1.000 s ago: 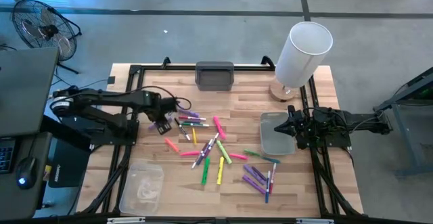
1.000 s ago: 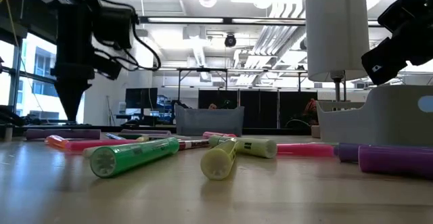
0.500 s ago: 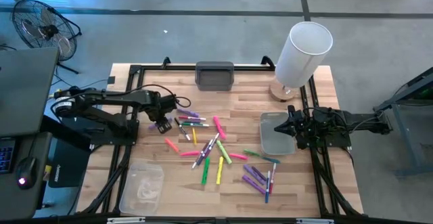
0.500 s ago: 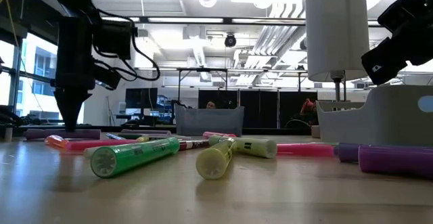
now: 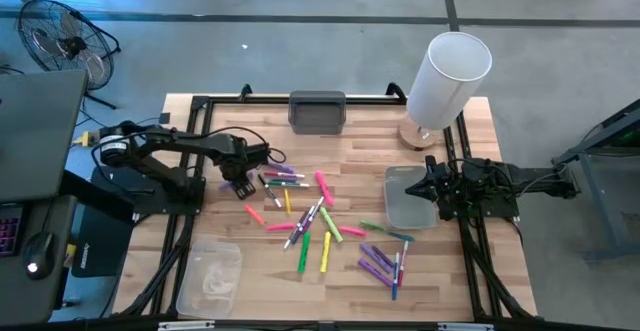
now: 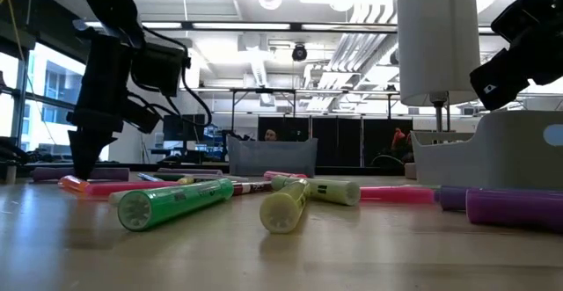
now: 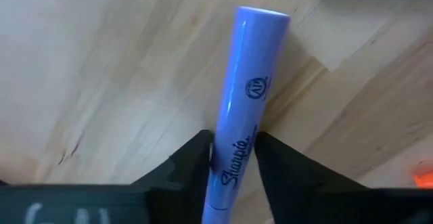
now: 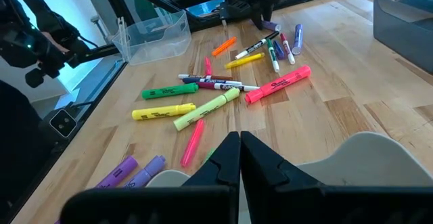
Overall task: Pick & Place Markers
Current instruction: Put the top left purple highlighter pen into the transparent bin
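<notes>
Left gripper: down at the wooden table, its two dark fingers pressed against either side of a purple marker; the gap between them is only as wide as the barrel.
Held marker: a light purple pen with script lettering along its side, lying flat on the wood, its blunt end reaching out past the fingertips.
Left gripper's place: in the high view the left gripper sits at the left edge of the marker pile, pointing down; in the low view it tapers to the tabletop at a pink marker.
Marker pile: pink, green, yellow, purple and orange pens scattered loosely over the middle of the table, most lying flat and several crossing one another.
Near markers, low view: a green one and a pale yellow one lie end-on, right of the left gripper.
Right gripper: fingers closed together with nothing between them, hovering over a grey tray right of the pile.
Right arm's place: the right gripper rests at the right side of the table, well apart from the left one.
Dark grey bin: at the far edge, beyond the pile.
Clear tray: at the near left corner, near side of the pile.
White lamp: at the far right corner, beyond the grey tray.
</notes>
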Tool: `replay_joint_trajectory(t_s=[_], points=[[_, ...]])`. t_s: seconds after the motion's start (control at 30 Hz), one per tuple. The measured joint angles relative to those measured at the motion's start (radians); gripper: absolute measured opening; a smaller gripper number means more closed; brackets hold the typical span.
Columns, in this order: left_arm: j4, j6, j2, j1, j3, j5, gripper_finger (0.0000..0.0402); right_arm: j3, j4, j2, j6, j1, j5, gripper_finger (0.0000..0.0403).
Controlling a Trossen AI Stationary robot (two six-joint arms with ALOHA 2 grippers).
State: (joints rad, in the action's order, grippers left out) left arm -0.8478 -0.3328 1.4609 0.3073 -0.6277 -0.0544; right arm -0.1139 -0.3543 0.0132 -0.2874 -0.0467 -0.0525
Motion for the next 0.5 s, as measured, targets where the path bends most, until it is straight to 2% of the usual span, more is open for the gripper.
replay_joint_trajectory(t_s=[0.13, 0.33, 0.5], points=[[0.002, -0.001, 0.001, -0.001, 0.000, -0.003, 0.0057, 0.000, 0.000, 0.000, 0.000, 0.000, 0.000, 0.0000], [-0.028, -0.011, 0.000, 0.000, -0.020, -0.013, 0.0056, 0.000, 0.000, 0.000, 0.000, 0.000, 0.000, 0.0000], [-0.208, -0.065, -0.053, 0.002, -0.125, -0.066, 0.0056, 0.000, 0.000, 0.000, 0.000, 0.000, 0.000, 0.0000]])
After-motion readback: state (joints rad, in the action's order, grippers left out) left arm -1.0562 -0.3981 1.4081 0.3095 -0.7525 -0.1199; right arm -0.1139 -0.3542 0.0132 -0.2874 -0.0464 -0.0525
